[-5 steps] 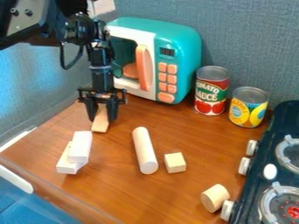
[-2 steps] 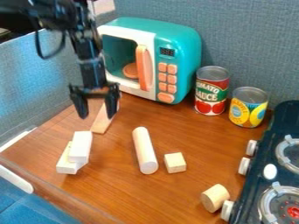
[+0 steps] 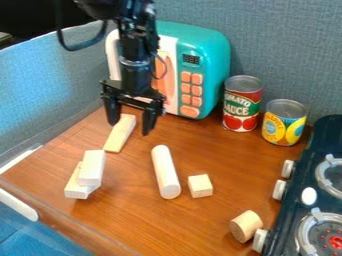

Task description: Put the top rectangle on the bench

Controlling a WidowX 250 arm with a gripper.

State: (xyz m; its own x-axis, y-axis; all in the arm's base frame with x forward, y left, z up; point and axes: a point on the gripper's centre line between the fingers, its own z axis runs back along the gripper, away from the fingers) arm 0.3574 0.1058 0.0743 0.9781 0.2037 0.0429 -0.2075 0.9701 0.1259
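Observation:
My black gripper [image 3: 131,126] hangs open in front of the toy microwave, its two fingers spread apart with nothing held. Below and between them, a flat wooden rectangle [image 3: 120,133] lies on the brown bench [image 3: 133,220]. Nearer the front left, one pale rectangular block [image 3: 92,167] rests on top of another pale rectangular block [image 3: 76,188], slightly askew and overhanging its right side.
A teal microwave [image 3: 207,60] stands at the back, with a tomato can [image 3: 242,104] and a yellow can [image 3: 284,122] beside it. A long cylinder [image 3: 165,172], a cube [image 3: 200,185] and a short cylinder [image 3: 246,226] lie mid-bench to the right. The stove [image 3: 314,175] borders the right.
The gripper has lifted off the flat wooden rectangle, its fingers now wider apart, swinging left and then right. That rectangle is more exposed; the two stacked blocks have not moved.

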